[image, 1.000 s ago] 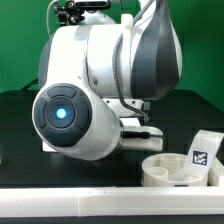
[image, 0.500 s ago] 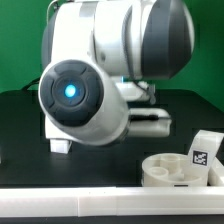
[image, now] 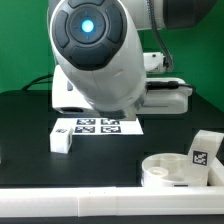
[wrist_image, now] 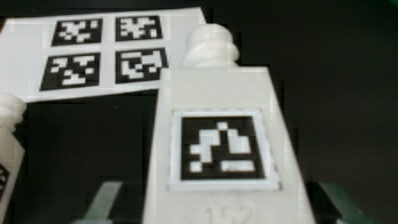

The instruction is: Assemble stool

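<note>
In the wrist view my gripper (wrist_image: 222, 207) is shut on a white stool leg (wrist_image: 217, 120). The leg carries a black-and-white tag, and its knobbed tip points out over the marker board (wrist_image: 111, 55). Both fingers (wrist_image: 107, 202) flank the leg's near end. The exterior view does not show the gripper's fingers, because the arm's body (image: 95, 50) hides them. The round white seat disc (image: 178, 171) lies at the exterior view's right front. A tagged leg (image: 204, 150) stands against the disc. Another small white leg (image: 62, 139) rests beside the marker board (image: 100, 127).
A white rail (image: 100, 203) runs along the table's front edge. A white piece (wrist_image: 9, 145) shows at the edge of the wrist view. Green backdrop stands behind the black table.
The arm has swung upward and toward the exterior view's right. This uncovers the marker board and the small leg beside it. The grip stays the same.
</note>
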`<state>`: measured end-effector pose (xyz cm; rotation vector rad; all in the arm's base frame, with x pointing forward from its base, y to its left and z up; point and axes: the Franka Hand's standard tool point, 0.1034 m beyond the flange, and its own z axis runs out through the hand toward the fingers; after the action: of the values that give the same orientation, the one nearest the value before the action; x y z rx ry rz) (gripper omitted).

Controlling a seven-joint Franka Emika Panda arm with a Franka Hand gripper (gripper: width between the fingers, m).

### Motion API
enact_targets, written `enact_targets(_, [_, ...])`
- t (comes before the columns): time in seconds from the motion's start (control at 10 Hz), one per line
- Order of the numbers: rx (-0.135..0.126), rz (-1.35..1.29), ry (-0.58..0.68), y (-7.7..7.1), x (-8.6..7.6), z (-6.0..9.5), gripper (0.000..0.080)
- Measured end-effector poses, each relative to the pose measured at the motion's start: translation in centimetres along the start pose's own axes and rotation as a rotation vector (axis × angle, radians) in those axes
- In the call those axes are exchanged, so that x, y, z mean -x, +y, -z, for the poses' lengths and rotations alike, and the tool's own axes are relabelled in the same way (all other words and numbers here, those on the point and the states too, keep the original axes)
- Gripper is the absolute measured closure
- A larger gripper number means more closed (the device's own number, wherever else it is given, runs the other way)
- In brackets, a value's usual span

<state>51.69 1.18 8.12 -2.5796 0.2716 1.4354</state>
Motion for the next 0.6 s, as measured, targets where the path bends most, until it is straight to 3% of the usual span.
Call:
enact_targets(0.1, [0.0, 0.0, 0.02, -0.1, -0.4, 0.2, 0.0462])
enact_targets(0.2, [-0.005, 0.007, 0.144, -0.4, -1.5, 1.2, 0.0462])
enact_targets(0.4, [-0.013, 0.022, 0.251, -0.6, -0.9, 1.9, 0.0462])
enact_targets(0.6, [-0.012, 0.078, 0.441, -1.1, -1.6, 4.9, 0.0462])
